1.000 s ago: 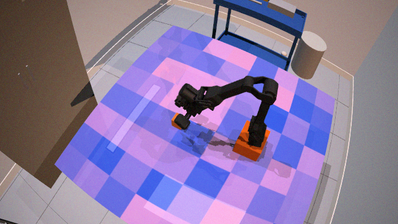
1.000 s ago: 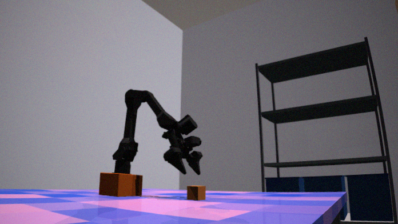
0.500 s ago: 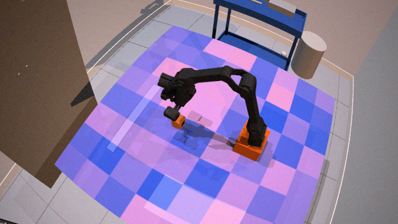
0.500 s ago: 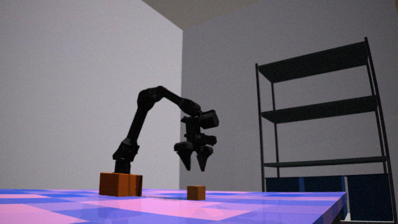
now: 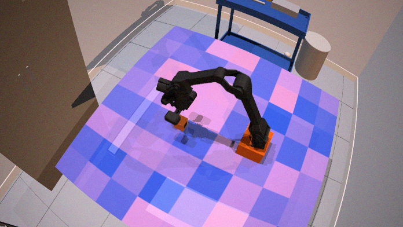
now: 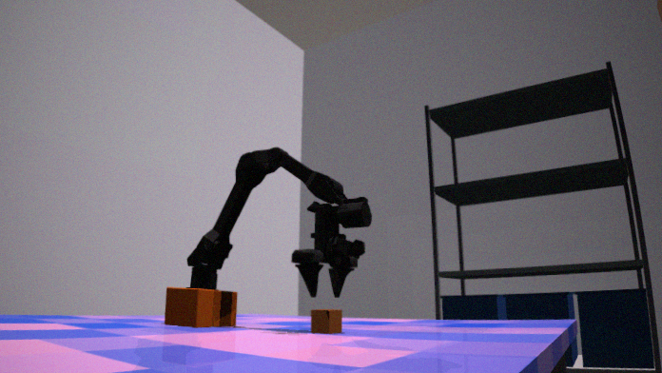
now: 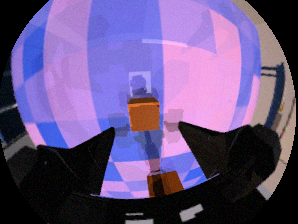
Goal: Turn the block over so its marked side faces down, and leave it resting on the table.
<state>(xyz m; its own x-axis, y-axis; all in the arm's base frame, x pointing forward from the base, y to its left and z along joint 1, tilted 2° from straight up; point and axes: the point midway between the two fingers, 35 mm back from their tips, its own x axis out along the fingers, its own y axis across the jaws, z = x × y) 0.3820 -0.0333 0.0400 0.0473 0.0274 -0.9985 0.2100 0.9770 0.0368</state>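
Open, empty gripper (image 5: 177,114) (image 6: 324,296) (image 7: 147,127) above the orange block (image 5: 181,123) (image 6: 326,322) (image 7: 144,116), seemingly nothing between, blue cart (image 5: 263,18) well apart.

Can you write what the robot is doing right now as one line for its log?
gripper: open, above block | block: on table | holding: nothing

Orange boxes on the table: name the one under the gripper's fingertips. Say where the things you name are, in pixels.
The small orange block (image 5: 181,124) (image 6: 326,322) (image 7: 144,117). It sits beneath the open gripper (image 5: 182,111) (image 6: 325,296) (image 7: 147,126); the larger orange base (image 5: 248,153) (image 6: 182,307) (image 7: 174,181) carries the arm instead.
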